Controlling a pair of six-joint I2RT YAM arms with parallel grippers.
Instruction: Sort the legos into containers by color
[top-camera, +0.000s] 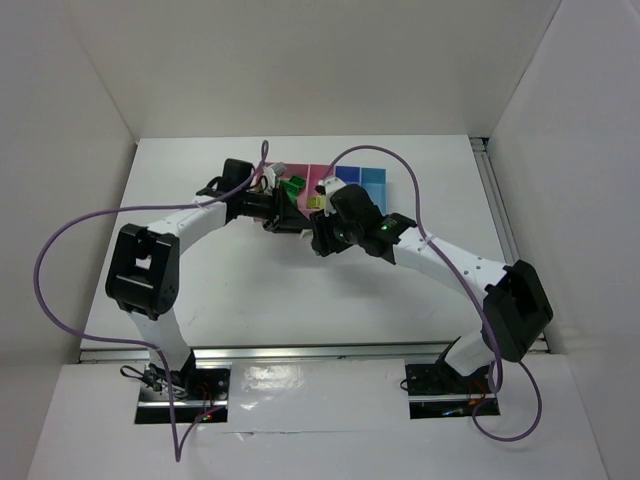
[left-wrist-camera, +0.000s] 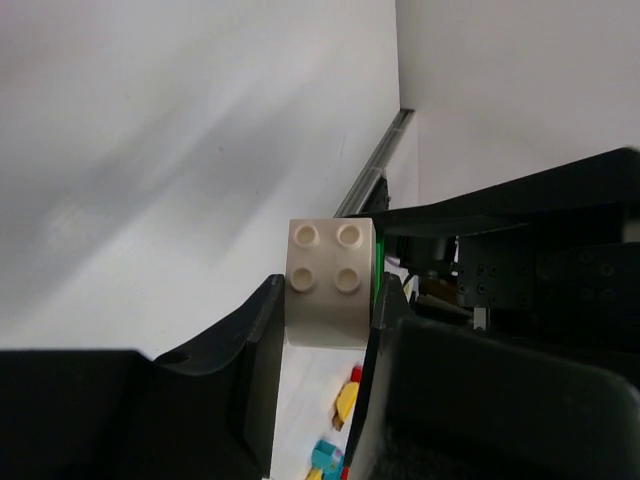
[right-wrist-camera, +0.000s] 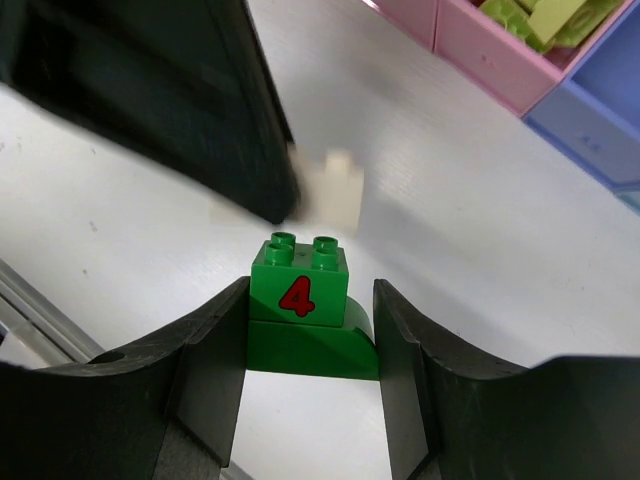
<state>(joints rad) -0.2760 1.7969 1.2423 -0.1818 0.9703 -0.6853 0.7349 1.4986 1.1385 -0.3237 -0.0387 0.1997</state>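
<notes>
left gripper (left-wrist-camera: 326, 300): mine, closed on a cream brick (left-wrist-camera: 325, 290). One finger sits against each side face.
cream brick: 2x2, four studs facing my left wrist camera. It sits between my left fingers, on the near side of the trays. My right wrist camera shows it only as a pale blur beside the dark left finger. It does not touch the table (right-wrist-camera: 480, 220).
right gripper (right-wrist-camera: 312, 295): mine, closed on a green stack (right-wrist-camera: 305, 320). My fingers press the two ends of its lower piece.
green stack: a 2x2 green brick (right-wrist-camera: 300, 285) on a wider green piece with a rounded edge (right-wrist-camera: 315, 350). The base is well clear of the table.
label: a red "4" on the side face of the green brick, facing my right wrist camera.
containers: a joined row at the far side of the table. From above, the pink tray (right-wrist-camera: 490, 70) is on the left and the blue tray (right-wrist-camera: 590, 125) on the right.
pink tray contents: yellow-green bricks (right-wrist-camera: 545, 15) in the right wrist view. The top view shows a dark green brick (top-camera: 293, 185) that looks to lie in the pink area.
arms: both reach inward. My two grippers are close together, just in front of the trays.
under left gripper: small yellow (left-wrist-camera: 345, 400), red and teal pieces show in the gap between my fingers, too small to identify.
background: a metal rail (left-wrist-camera: 375, 165) runs along the table edge by the white wall.
</notes>
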